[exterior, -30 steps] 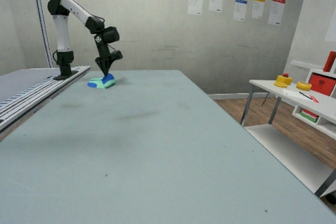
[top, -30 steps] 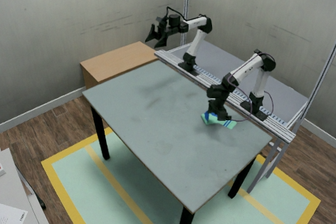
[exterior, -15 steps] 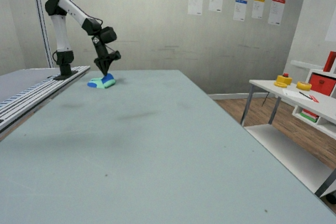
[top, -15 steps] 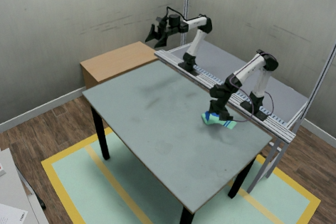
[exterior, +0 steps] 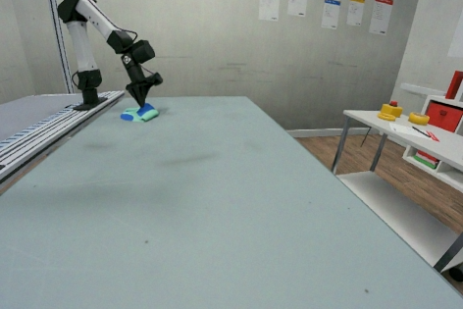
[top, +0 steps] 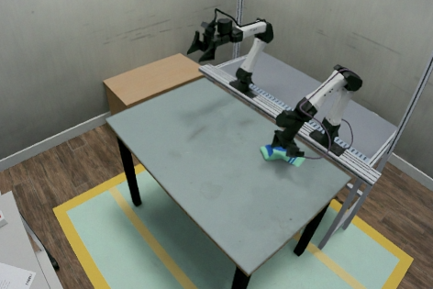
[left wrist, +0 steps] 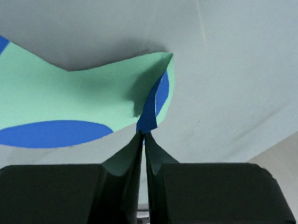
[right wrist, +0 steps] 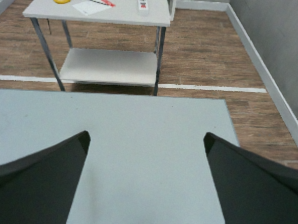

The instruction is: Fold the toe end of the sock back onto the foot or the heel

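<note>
The mint-green sock (top: pixel 297 161) (exterior: pixel 150 116) (left wrist: pixel 90 95) lies on the table, with a blue heel patch (left wrist: pixel 55 134) along its lower edge in the left wrist view. Its blue toe end (left wrist: pixel 148 114) is pinched and raised, partly turned up, with a shadow on the foot beside it. More blue and a green rim show just right of the raised part. My left gripper (exterior: pixel 142 105) (left wrist: pixel 143 132) is shut on the toe end, low over the table. My right gripper (top: pixel 194 56) (right wrist: pixel 147 134) is open and empty, high up and far from the sock.
The grey-green table (top: pixel 202 148) (exterior: pixel 245 197) (right wrist: pixel 150 175) has the metal rail (top: pixel 267 111) with both arm bases along one side. A wooden cabinet (top: pixel 156 76) stands at one end. A white side table (exterior: pixel 412 138) stands apart from the table.
</note>
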